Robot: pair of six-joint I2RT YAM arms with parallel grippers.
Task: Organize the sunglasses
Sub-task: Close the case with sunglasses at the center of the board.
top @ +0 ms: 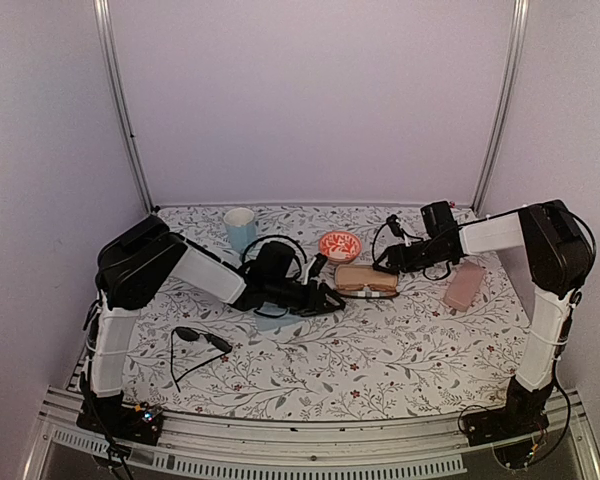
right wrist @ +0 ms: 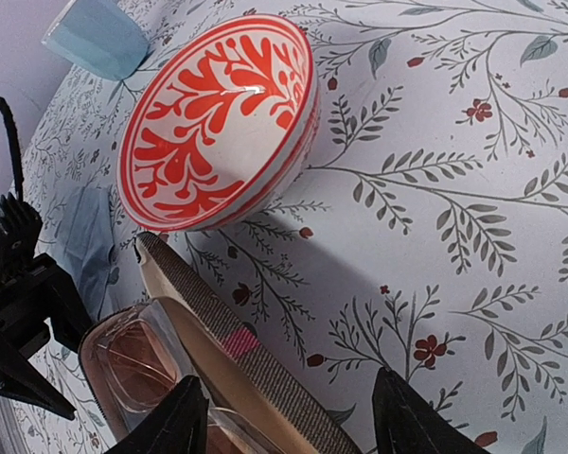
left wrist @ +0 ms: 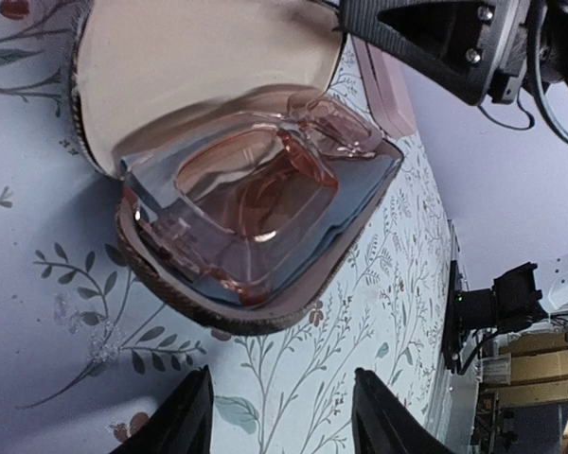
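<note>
The pinkish see-through glasses [left wrist: 256, 189] lie folded inside the open brown case [left wrist: 208, 307], resting on a grey-blue lining, with the cream-coloured lid tipped back behind them. The case sits near the middle of the floral tablecloth [top: 380, 360], just in front of the red-and-white patterned bowl [right wrist: 208, 123]. A red band shows on the woven outside of the lid in the right wrist view.

The left gripper [left wrist: 279, 421] hovers low on the case's left side, its fingers spread with only bare tablecloth between them, close to the case but apart from it. The right gripper [right wrist: 289, 421] comes in from the other side, at the lid. Its fingers also stand wide, and the lid's edge runs between them; whether either finger touches the lid cannot be told from these views, but the gap is far wider than the lid, so nothing is clamped.

The black sunglasses [top: 202, 338] lie by themselves near the front left of the table, arms unfolded and pointing toward the near edge, well apart from both grippers. The pink case [top: 464, 288] lies closed on the right side, beside the right arm. A pale blue cup [top: 240, 228] stands at the back, left of the bowl, and what looks like a light blue cloth [right wrist: 85, 232] lies flat under the left arm
</note>
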